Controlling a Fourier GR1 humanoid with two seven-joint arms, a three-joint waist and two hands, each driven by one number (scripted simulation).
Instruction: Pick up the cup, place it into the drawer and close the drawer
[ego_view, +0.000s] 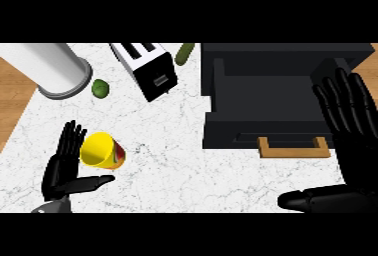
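Observation:
A yellow cup (101, 149) with a red band stands upright on the white marble counter (170, 170), its mouth facing up. My left hand (65, 167) stands open just left of the cup, fingers straight, thumb reaching below it. The black drawer unit (266, 95) sits at the upper right with its drawer pulled open and a tan handle (293, 149) at the front. At the right edge my right hand (347, 125) is open with fingers up, beside the drawer's right side.
A white and black toaster (148, 67) lies at the top centre. A large white cylinder (53, 67) stands at the upper left. A green lime (100, 88) and a green cucumber (184, 53) rest near the toaster. Wooden floor shows past the counter's left edge.

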